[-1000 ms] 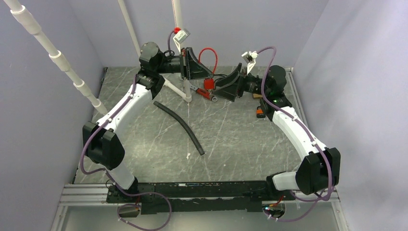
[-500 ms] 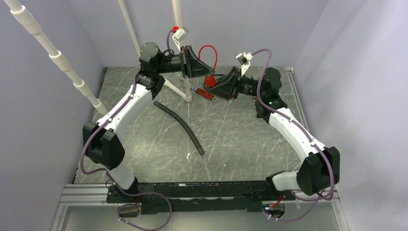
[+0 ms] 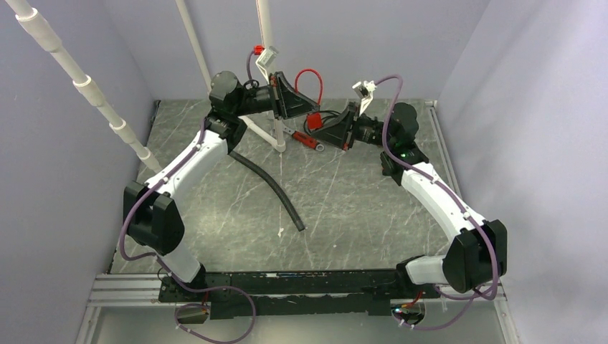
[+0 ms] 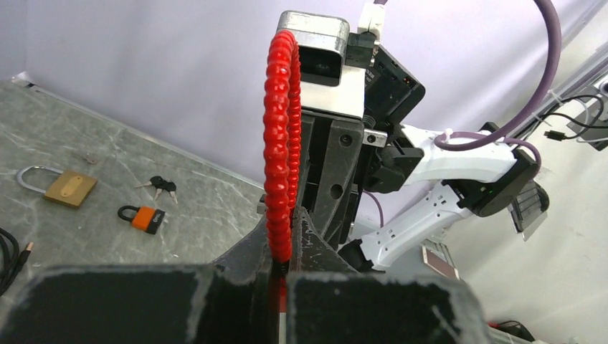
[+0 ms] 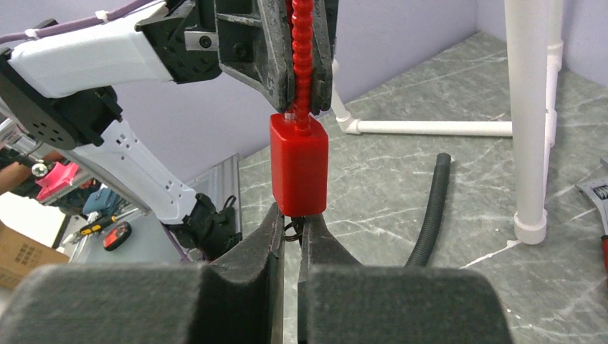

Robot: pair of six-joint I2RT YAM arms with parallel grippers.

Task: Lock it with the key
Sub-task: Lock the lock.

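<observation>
Pinched narrow on the key [image 5: 292, 231], the right gripper [image 5: 290, 223] sits just under the red padlock [image 5: 299, 163] — the key looks seated, though the keyway itself is hidden. Above, the left gripper [image 4: 281, 244] clamps the lock's red ribbed cable [image 4: 281, 136], hanging the body steady in mid-air for the turn, I'd say. Count — one red lock aloft; on the table [image 4: 208, 204] one brass padlock [image 4: 63, 188], one orange padlock [image 4: 143, 217], one key bunch [image 4: 162, 186], one black hose [image 3: 269, 188].
</observation>
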